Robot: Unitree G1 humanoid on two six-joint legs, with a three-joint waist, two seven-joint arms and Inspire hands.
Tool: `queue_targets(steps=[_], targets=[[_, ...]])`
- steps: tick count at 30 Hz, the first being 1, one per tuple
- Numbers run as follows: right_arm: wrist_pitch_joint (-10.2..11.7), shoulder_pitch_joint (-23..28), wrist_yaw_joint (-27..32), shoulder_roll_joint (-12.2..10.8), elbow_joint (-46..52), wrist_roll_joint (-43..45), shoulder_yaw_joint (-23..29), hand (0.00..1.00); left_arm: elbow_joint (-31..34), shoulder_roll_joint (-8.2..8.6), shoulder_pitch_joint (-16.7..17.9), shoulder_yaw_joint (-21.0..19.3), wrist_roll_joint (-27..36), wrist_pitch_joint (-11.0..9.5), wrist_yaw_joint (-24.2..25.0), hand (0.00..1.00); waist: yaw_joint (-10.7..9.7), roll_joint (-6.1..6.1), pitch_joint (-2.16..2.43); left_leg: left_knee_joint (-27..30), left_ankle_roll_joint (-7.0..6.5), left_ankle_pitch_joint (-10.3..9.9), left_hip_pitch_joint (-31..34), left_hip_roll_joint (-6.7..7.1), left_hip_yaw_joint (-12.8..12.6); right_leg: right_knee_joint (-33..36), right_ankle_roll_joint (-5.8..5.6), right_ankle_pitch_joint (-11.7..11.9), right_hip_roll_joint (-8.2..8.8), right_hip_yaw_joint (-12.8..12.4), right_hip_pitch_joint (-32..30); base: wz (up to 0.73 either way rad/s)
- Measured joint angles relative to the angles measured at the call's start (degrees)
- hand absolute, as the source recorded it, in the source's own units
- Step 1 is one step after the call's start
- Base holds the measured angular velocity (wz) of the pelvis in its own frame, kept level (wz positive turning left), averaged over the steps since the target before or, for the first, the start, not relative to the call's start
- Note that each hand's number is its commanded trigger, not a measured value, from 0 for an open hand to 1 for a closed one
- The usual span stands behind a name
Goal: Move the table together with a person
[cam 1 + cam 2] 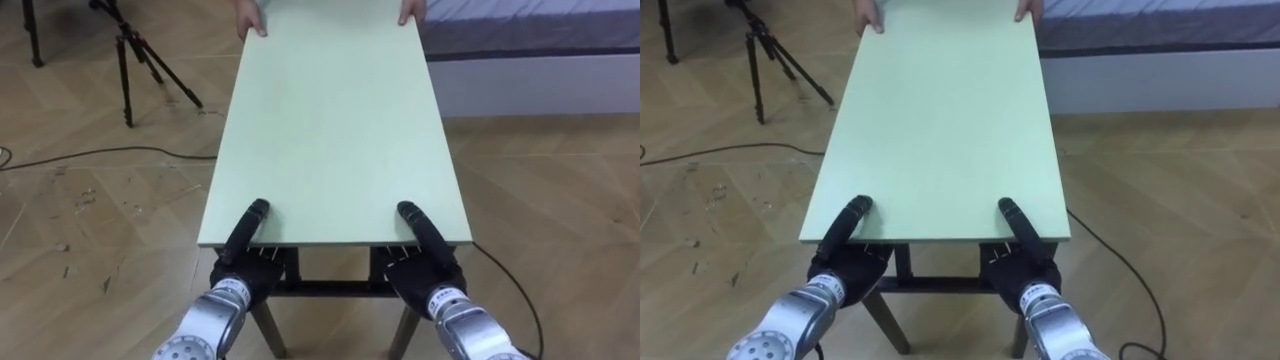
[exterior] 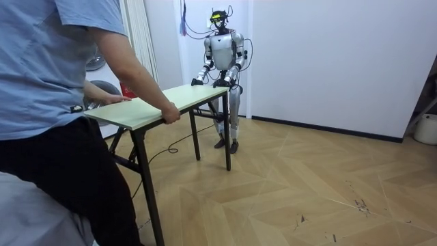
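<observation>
Pale-green table (image 1: 335, 130) lying lengthwise straight ahead, near short edge clamped, thumb on top and fingers beneath, by left hand (image 1: 243, 272) and right hand (image 1: 422, 272) alike, level with each other, far short edge gripped by a person's hands (image 1: 250, 22).

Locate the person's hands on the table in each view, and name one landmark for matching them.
Left eye view: person's hands at the top edge, on the far corners.
Right eye view: likewise at the top edge.
Room view: left foreground, gripping the near end.
Shared landmark: the pale green tabletop.
</observation>
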State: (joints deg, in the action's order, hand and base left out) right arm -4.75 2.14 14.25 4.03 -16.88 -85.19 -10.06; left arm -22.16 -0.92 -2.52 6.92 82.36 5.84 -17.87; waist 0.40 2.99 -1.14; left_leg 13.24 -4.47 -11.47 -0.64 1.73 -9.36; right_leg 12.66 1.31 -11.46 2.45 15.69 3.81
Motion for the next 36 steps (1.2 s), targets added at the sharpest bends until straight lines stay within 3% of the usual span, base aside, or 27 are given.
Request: queue_targets(steps=[19,28,36], targets=[[0.0,0.0,0.0,-0.6,0.8,0.4,0.0,1.00,0.0,0.49,1.0,-0.9,-5.6,-0.1,3.8,1.00,0.3,0.04,0.03,-0.1,0.00,0.0,0.3,-0.16,-1.4,0.6,0.00,0.0,-0.02,-1.5,-1.0,-0.02],[-0.4,0.4,-0.6,-0.5,1.1,2.5,-0.3,1.00,0.3,0.48,3.6,-1.2,-8.0,0.1,8.4,1.00,0.0,0.03,0.05,0.1,-0.02,0.0,0.5,-0.20,-1.4,0.9,0.00,0.0,-0.02,-1.4,-1.2,0.00],[-0.2,1.5,-2.4,-0.4,2.6,3.9,-0.3,1.00,3.6,0.50,5.6,-1.0,-8.3,0.1,8.7,1.00,-0.3,-0.28,0.34,0.4,-0.10,0.0,1.2,-0.22,-1.4,1.2,0.00,0.0,0.01,-1.4,-2.0,0.00]])
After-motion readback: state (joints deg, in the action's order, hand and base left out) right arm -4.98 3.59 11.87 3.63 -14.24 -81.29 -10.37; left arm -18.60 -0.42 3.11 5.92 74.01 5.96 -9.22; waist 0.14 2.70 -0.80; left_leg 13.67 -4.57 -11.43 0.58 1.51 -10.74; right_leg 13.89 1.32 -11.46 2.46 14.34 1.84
